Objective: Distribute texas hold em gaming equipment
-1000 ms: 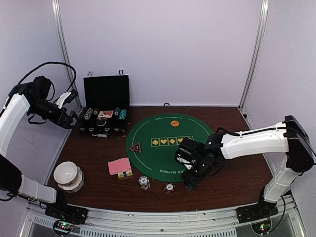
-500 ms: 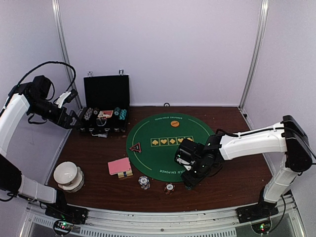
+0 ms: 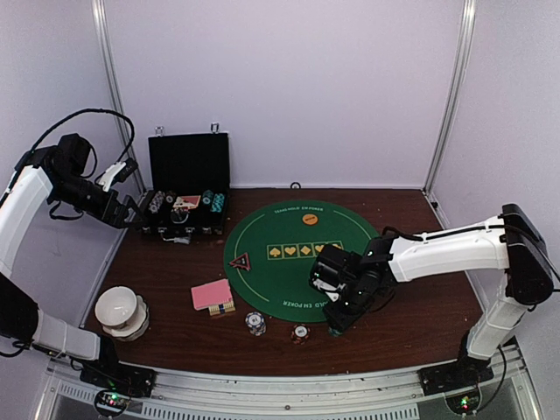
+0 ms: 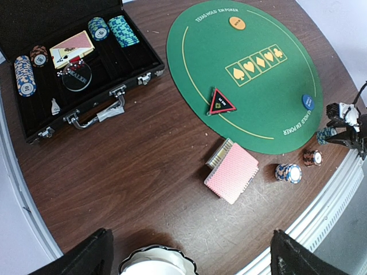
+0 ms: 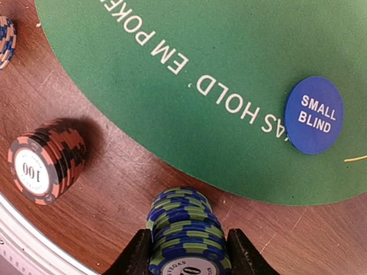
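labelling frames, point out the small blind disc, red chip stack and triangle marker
small blind disc (image 5: 313, 115), right wrist view, middle of its blue face
red chip stack (image 5: 30, 170), right wrist view, white centre of top chip
triangle marker (image 4: 221, 103), left wrist view, its dark centre

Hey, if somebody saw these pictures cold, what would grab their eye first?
The round green felt poker mat in the middle of the brown wooden table jumps out first. Just off its near edge, the right claw grips a stack of blue-and-green striped poker chips, near a blue Small Blind disc on the felt. At the far left, a black hard case stands open, lid up.
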Robot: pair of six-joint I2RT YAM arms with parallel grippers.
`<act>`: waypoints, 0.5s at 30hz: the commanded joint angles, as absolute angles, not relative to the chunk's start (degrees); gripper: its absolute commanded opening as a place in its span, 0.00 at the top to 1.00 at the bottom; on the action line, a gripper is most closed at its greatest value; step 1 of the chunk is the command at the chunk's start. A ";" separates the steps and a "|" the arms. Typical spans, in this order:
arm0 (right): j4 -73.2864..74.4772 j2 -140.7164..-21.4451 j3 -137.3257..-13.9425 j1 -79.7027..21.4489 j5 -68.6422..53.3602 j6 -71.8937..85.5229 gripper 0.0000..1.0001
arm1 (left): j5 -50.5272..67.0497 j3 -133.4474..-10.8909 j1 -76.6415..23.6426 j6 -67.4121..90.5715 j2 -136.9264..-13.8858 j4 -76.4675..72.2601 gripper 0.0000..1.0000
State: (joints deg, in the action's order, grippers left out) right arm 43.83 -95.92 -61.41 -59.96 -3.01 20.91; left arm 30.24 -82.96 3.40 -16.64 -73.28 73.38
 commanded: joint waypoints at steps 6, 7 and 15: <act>50.74 -93.66 -70.15 -59.59 -1.66 19.48 0.68 | 30.72 -84.11 3.69 -17.49 -73.02 73.10 0.02; 51.09 -93.89 -71.13 -59.55 -1.05 19.39 0.69 | 30.68 -84.11 3.69 -17.56 -72.89 73.19 0.02; 50.56 -101.47 -87.23 -51.46 4.70 18.85 0.75 | 30.52 -83.99 3.69 -17.58 -72.81 73.28 0.02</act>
State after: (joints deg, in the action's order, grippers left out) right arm 51.86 -97.30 -79.05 -56.99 -0.36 19.40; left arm 30.22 -82.96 3.40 -16.69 -73.28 73.43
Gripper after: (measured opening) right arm 0.434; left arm 0.976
